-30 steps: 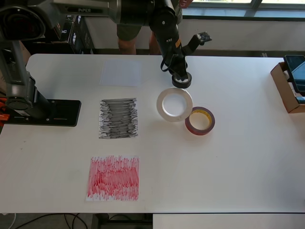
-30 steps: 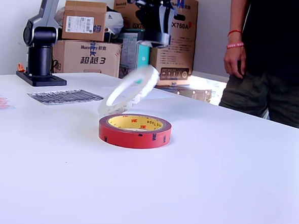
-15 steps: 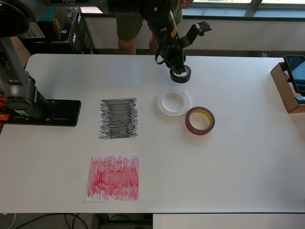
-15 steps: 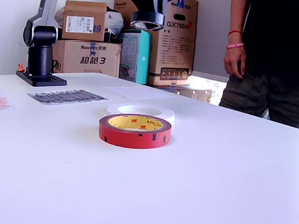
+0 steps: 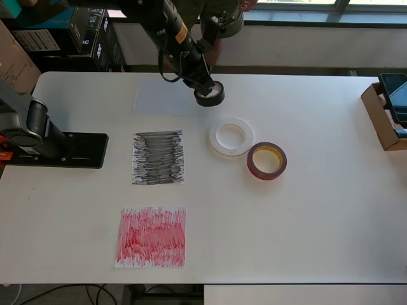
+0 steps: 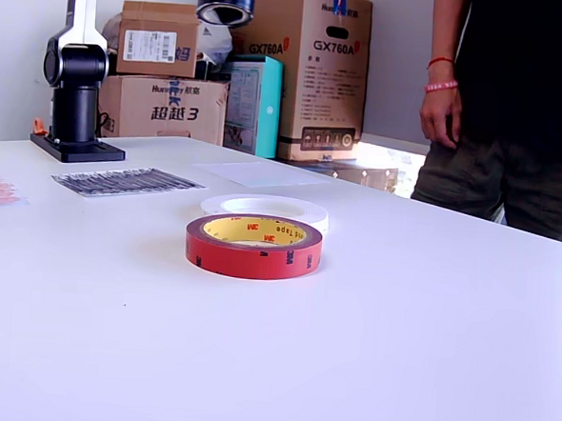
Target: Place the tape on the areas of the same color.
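My gripper [image 5: 206, 91] is shut on the small black tape roll [image 5: 210, 95] and holds it in the air, at the top of the exterior view [image 6: 226, 9]. In the overhead view it hangs by the right edge of the plain white sheet [image 5: 161, 97]. The wide white roll [image 5: 232, 137] lies flat on the table, touching the dark-red roll [image 5: 266, 161] with the yellowish core. Both show in the exterior view, white [image 6: 264, 208] behind red [image 6: 254, 246]. The black scribbled patch [image 5: 158, 157] and the red scribbled patch [image 5: 152, 236] lie at the overhead view's left.
The arm's black base plate [image 5: 60, 150] sits at the overhead view's left edge of the white table [image 5: 318, 222]. A cardboard box [image 5: 386, 114] stands at the overhead view's right edge. A person [image 6: 516, 110] stands behind the table. Cartons [image 6: 155, 79] are stacked beyond it.
The gripper raised the black roll higher and carried it toward the overhead view's left. The white roll, tilted up one second ago, dropped flat. The red roll has not moved.
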